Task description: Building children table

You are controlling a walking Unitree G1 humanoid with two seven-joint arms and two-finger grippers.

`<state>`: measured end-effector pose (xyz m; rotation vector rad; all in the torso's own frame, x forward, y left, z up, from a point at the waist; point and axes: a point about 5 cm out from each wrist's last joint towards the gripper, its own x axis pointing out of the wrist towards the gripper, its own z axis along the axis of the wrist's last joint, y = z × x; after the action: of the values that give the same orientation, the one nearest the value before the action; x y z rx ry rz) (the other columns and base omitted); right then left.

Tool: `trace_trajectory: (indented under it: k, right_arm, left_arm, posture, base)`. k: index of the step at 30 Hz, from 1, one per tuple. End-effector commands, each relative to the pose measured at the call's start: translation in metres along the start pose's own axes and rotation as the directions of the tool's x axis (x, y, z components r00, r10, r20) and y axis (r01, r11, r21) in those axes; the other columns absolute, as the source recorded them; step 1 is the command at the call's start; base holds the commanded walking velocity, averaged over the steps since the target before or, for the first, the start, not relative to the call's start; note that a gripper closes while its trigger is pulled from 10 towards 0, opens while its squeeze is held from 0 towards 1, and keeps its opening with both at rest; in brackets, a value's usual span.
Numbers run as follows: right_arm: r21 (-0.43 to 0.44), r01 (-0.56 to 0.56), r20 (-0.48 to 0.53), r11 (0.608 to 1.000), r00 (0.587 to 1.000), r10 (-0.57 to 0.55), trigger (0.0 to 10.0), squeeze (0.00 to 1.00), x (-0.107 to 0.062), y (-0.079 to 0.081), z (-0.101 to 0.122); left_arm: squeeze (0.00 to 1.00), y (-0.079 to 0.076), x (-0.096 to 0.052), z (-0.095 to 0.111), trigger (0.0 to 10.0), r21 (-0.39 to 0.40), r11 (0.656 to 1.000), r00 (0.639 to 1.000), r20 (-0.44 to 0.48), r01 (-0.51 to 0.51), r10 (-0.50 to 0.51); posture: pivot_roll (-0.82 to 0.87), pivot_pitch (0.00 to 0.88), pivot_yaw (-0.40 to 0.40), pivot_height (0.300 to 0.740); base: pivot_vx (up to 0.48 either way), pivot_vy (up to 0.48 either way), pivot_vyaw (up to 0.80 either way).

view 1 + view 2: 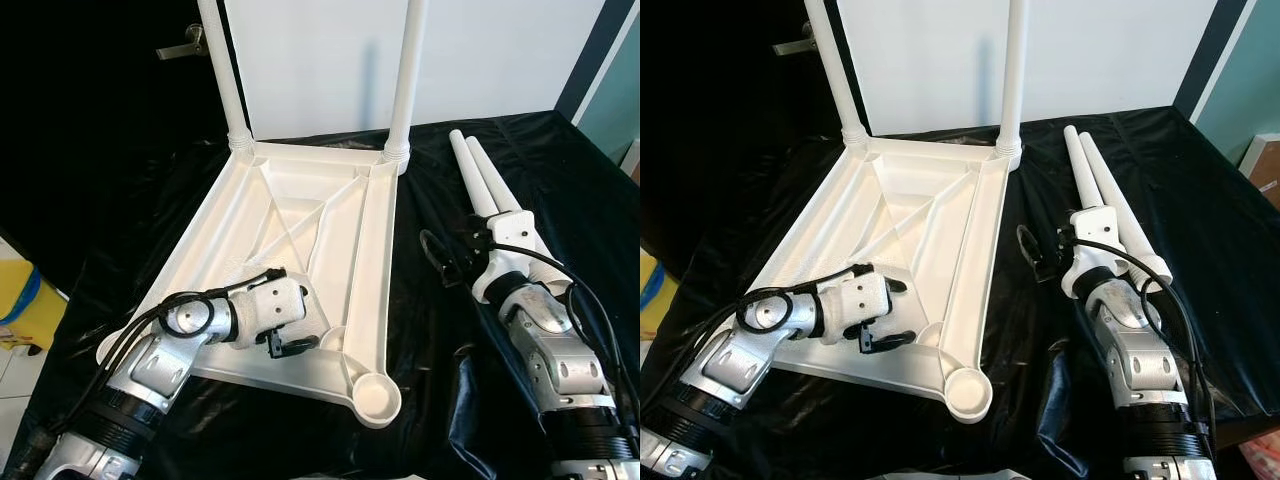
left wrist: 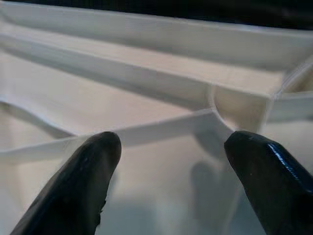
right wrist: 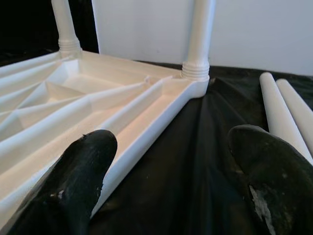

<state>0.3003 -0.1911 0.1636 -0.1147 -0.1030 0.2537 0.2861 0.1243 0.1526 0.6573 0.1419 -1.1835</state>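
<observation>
A white plastic table top lies upside down on a black sheet, ribbed underside up. Two white legs stand upright in its far corners. The near right corner socket holds nothing. Two loose white legs lie side by side on the sheet to the right. My left gripper hovers open over the near part of the underside, its fingers straddling a rib close to a socket wall. My right gripper is open low over the sheet, between the table's right edge and the loose legs.
A white panel stands behind the table. A door handle shows at the far left. A yellow object sits on the tiled floor past the sheet's left edge. The sheet is wrinkled around the table.
</observation>
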Motion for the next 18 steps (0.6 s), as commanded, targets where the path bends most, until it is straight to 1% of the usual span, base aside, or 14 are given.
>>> trace_trajectory:
  k: [1, 3, 5, 6, 8, 9, 10, 11, 12, 13, 15, 18]
  right_arm:
    - [-0.006, 0.003, 0.013, 1.000, 1.000, -0.003, 10.0, 0.00, -0.002, 0.001, 0.002]
    - [-0.005, -0.006, 0.014, 1.000, 1.000, 0.006, 10.0, 0.00, -0.003, 0.004, 0.001]
    - [-0.005, -0.006, 0.014, 1.000, 1.000, 0.006, 10.0, 0.00, -0.003, 0.004, 0.001]
    - [-0.006, -0.010, 0.014, 1.000, 1.000, 0.011, 10.0, 0.00, -0.003, 0.005, 0.001]
    - [-0.006, -0.010, 0.014, 1.000, 1.000, 0.011, 10.0, 0.00, -0.003, 0.005, 0.001]
    - [-0.008, -0.028, 0.015, 1.000, 0.999, 0.028, 10.0, 0.00, -0.004, 0.007, 0.002]
    - [-0.004, -0.058, 0.011, 0.998, 0.998, 0.058, 10.0, 0.00, -0.005, 0.010, 0.001]
    - [-0.004, -0.058, 0.011, 0.998, 0.998, 0.058, 10.0, 0.00, -0.005, 0.010, 0.001]
    - [0.000, -0.079, 0.009, 0.997, 0.997, 0.079, 10.0, 0.00, -0.006, 0.012, 0.001]
    - [0.009, -0.171, -0.005, 0.985, 0.985, 0.171, 10.0, 0.00, -0.012, 0.021, -0.001]
    - [0.009, -0.171, -0.005, 0.985, 0.985, 0.171, 10.0, 0.00, -0.012, 0.021, -0.001]
    - [0.012, -0.253, -0.019, 0.967, 0.967, 0.253, 10.0, 0.00, -0.019, 0.030, -0.002]
  left_arm:
    - [0.00, 0.006, -0.006, 0.011, 10.0, -0.021, 0.999, 0.996, 0.077, -0.045, 0.047]
    - [0.00, 0.000, -0.011, 0.017, 10.0, -0.027, 0.999, 0.992, 0.126, -0.028, 0.031]
    - [0.00, 0.000, -0.011, 0.017, 10.0, -0.027, 0.999, 0.992, 0.126, -0.028, 0.031]
    - [0.00, -0.003, -0.012, 0.018, 10.0, -0.029, 0.999, 0.991, 0.135, -0.015, 0.018]
    - [0.00, -0.003, -0.012, 0.018, 10.0, -0.029, 0.999, 0.991, 0.135, -0.015, 0.018]
    - [0.00, -0.010, -0.014, 0.016, 10.0, -0.039, 0.999, 0.991, 0.137, 0.011, -0.006]
    - [0.00, -0.020, -0.015, 0.013, 10.0, -0.053, 0.997, 0.990, 0.131, 0.060, -0.053]
    - [0.00, -0.020, -0.015, 0.013, 10.0, -0.053, 0.997, 0.990, 0.131, 0.060, -0.053]
    - [0.00, -0.026, -0.016, 0.010, 10.0, -0.061, 0.994, 0.988, 0.127, 0.093, -0.085]
    - [0.00, -0.037, -0.015, 0.005, 10.0, -0.066, 0.988, 0.986, 0.104, 0.138, -0.131]
    - [0.00, -0.037, -0.015, 0.005, 10.0, -0.066, 0.988, 0.986, 0.104, 0.138, -0.131]
    - [0.00, -0.043, -0.013, 0.003, 10.0, -0.071, 0.985, 0.984, 0.095, 0.157, -0.150]
  posture:
    - [-0.09, 0.050, 0.046, 0.740]
    - [-0.09, 0.048, 0.044, 0.740]
    - [-0.09, 0.048, 0.044, 0.740]
    - [-0.09, 0.048, 0.042, 0.740]
    - [-0.09, 0.048, 0.042, 0.740]
    - [-0.09, 0.046, 0.038, 0.740]
    - [-0.08, 0.040, 0.029, 0.740]
    - [-0.08, 0.040, 0.029, 0.740]
    - [-0.08, 0.040, 0.029, 0.740]
    - [-0.08, 0.036, 0.024, 0.740]
    - [-0.08, 0.036, 0.024, 0.740]
    - [-0.08, 0.033, 0.020, 0.740]
  base:
    - [0.000, 0.000, 0.00]
    - [0.000, 0.000, 0.00]
    - [0.000, 0.000, 0.00]
    - [0.000, 0.000, 0.00]
    - [0.000, 0.000, 0.00]
    - [0.000, 0.000, 0.00]
    - [0.000, 0.000, 0.00]
    - [0.000, 0.000, 0.00]
    - [0.000, 0.000, 0.00]
    - [0.000, 0.000, 0.00]
    - [0.000, 0.000, 0.00]
    - [0.000, 0.000, 0.00]
